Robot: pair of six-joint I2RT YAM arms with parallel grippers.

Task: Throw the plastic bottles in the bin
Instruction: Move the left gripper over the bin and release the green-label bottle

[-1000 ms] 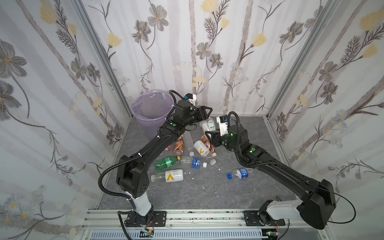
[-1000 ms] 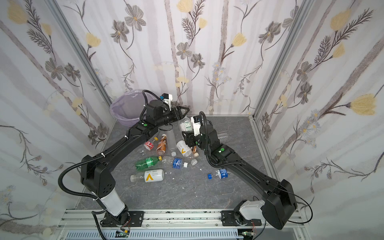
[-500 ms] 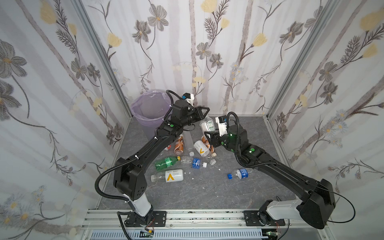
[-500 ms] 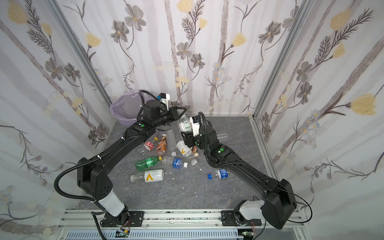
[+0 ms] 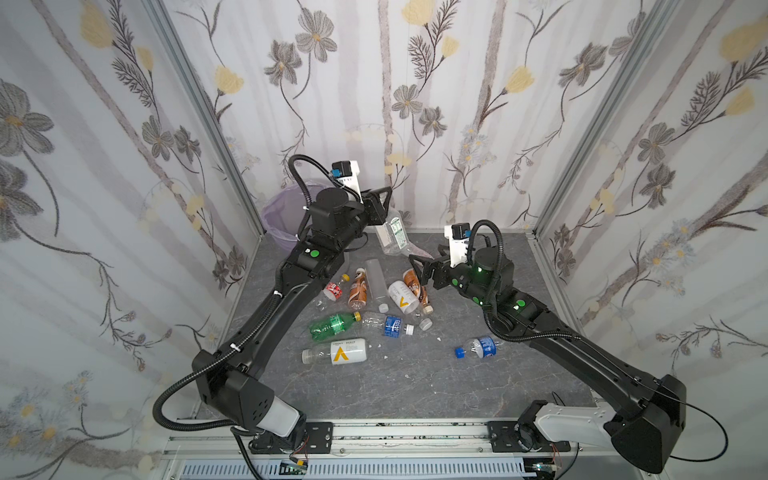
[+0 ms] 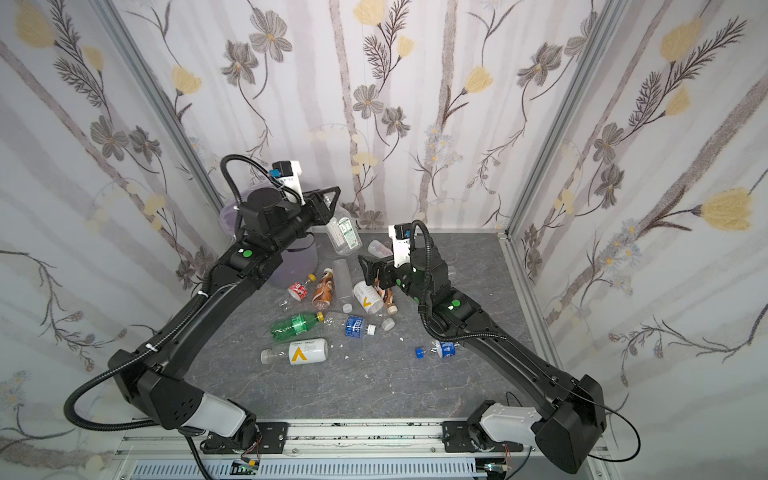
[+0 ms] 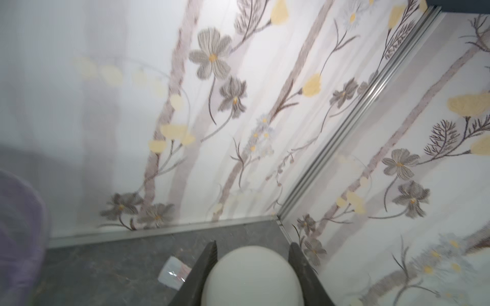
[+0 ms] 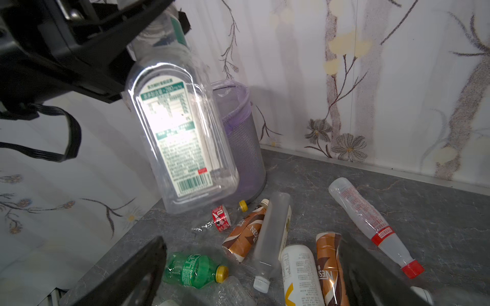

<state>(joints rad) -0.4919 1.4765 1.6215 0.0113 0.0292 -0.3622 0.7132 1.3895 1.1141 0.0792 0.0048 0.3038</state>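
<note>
- The bin [image 5: 277, 215] is set at eleven o'clock on the desk [image 5: 415, 382].
- The clear bottle [image 5: 392, 237], clenched in the left tool [image 5: 383, 207], should be swung toward nine o'clock, above the rim.
- The right tool [image 5: 417, 276] is spread wide, seemingly empty.

The clear bottle [image 8: 183, 132] hanging in front of the bin [image 8: 246, 148] is showing a white label with green bands, what looks like 280 in the top band, print too fine to read, and a barcode. A brown bottle [image 8: 245, 233] lying near the bin is showing the white letters "NES"; a second brown bottle [image 8: 328, 275], farther from the bin, is showing "NES" too. The green bottle [image 8: 195, 270] is carrying the word "Sprite". The white bottle [image 8: 299, 275] is bearing a yellow chevron. The slim bottle [image 8: 368, 220] is wearing a red band with white lettering too small to read.
</note>
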